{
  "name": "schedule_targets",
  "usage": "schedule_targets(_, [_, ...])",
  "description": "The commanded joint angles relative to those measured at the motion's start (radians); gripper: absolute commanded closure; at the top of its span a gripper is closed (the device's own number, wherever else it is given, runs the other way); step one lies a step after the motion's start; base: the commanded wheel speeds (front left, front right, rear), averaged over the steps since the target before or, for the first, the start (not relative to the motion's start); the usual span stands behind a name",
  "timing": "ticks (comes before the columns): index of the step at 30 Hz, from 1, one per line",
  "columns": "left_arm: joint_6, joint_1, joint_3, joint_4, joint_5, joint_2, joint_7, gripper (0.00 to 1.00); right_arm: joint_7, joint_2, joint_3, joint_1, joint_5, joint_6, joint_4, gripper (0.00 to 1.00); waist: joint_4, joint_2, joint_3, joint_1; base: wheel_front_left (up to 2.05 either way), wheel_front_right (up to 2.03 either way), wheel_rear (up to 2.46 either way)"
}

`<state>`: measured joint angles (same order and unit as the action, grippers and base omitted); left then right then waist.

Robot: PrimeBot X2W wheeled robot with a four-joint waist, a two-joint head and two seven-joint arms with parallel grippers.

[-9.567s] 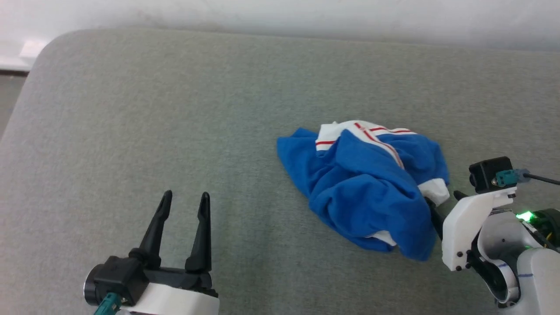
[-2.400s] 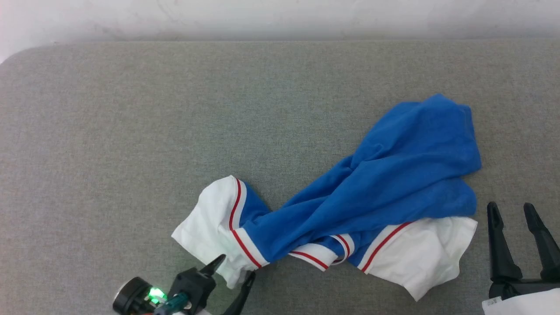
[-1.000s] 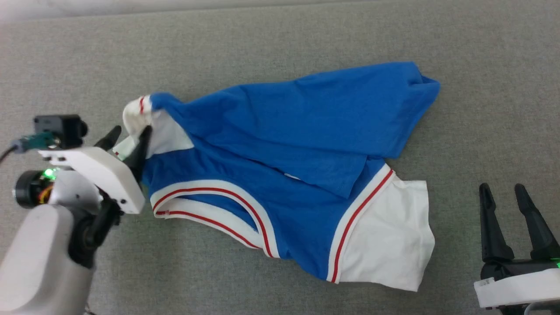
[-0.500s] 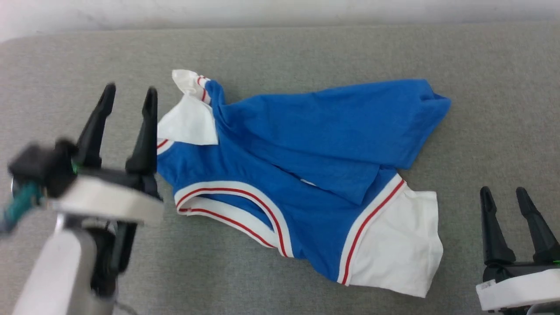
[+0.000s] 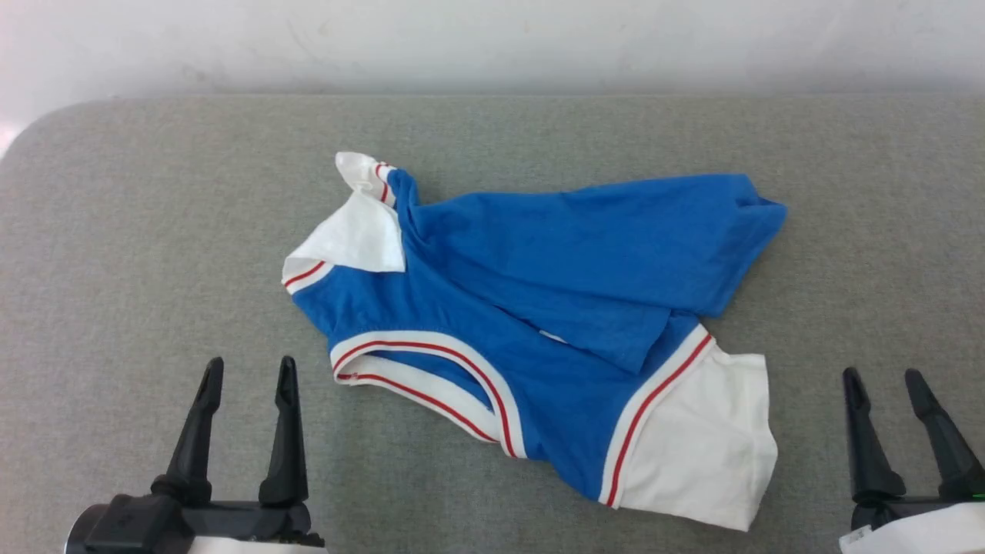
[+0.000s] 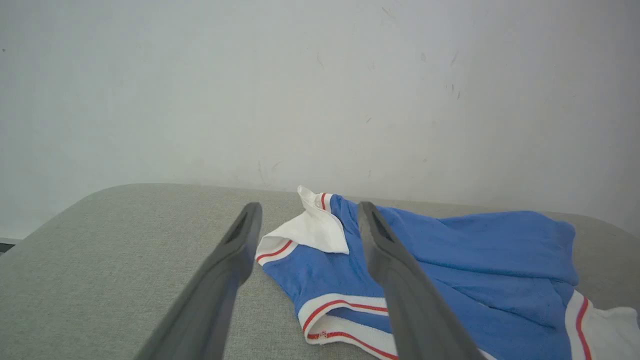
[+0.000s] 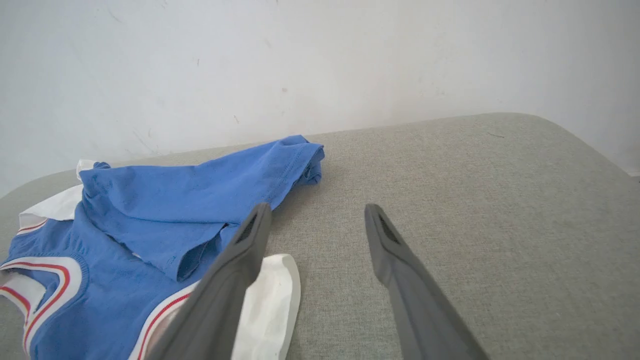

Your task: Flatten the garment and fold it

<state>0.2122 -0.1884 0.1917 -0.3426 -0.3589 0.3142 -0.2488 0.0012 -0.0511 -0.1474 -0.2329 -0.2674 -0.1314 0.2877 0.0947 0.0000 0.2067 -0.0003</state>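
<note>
The garment (image 5: 539, 300), a royal-blue T-shirt with white sleeves and red-and-white trim, lies partly spread on the grey table (image 5: 154, 231), neckline toward me, its lower body folded over itself to the right. One white sleeve is crumpled at the far left, the other lies flat at the near right. My left gripper (image 5: 246, 377) stands open at the lower left, short of the neckline and apart from the cloth. My right gripper (image 5: 885, 388) stands open at the lower right, just right of the flat sleeve. The left wrist view looks at the garment (image 6: 450, 270); the right wrist view has the garment (image 7: 165, 225) at its left.
A pale wall (image 5: 492, 38) runs behind the table's far edge. The table's rounded far-left corner (image 5: 46, 131) shows at the left. Bare grey surface (image 7: 475, 200) lies to the right of the garment and on its left side.
My left gripper let go of the far-left sleeve, opened and drew back to the lower left. The sleeve stays crumpled where it dropped. The camera also shifted.
</note>
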Motion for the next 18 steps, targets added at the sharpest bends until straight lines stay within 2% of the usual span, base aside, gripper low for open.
schedule_targets(1, [-0.004, -0.003, 0.002, -0.004, 0.012, -0.004, -0.009, 0.00, 0.010, 0.001, 0.004, -0.004, 0.011, 0.001, 0.008, 0.00, 0.010, 0.0000, -0.005, 0.0003, 0.00, 0.00, 0.00])
schedule_targets(4, [-0.015, 0.007, 0.011, -0.001, 0.023, -0.008, -0.011, 0.00, 0.085, 0.001, 0.017, -0.010, 0.022, 0.001, 0.011, 0.00, 0.024, 0.0000, -0.003, 0.0003, 0.00, 0.00, 0.00])
schedule_targets(9, [-0.033, 0.035, 0.022, 0.015, 0.029, -0.020, -0.012, 0.00, 0.319, 0.001, 0.040, -0.012, 0.057, 0.001, -0.004, 0.00, 0.045, 0.0000, 0.008, 0.0003, 0.00, 0.00, 0.00])
schedule_targets(12, [-0.047, 0.048, 0.036, 0.031, 0.032, -0.028, -0.012, 0.00, 0.415, 0.001, 0.030, 0.002, 0.069, 0.001, -0.023, 0.00, 0.065, 0.0000, 0.018, 0.0003, 0.00, 0.00, 0.00])
schedule_targets(18, [-0.064, 0.064, 0.047, 0.059, 0.032, -0.047, -0.013, 0.00, 0.514, 0.001, 0.045, 0.047, 0.075, 0.001, -0.106, 0.00, 0.107, 0.0000, 0.031, 0.0003, 0.00, 0.00, 0.00])
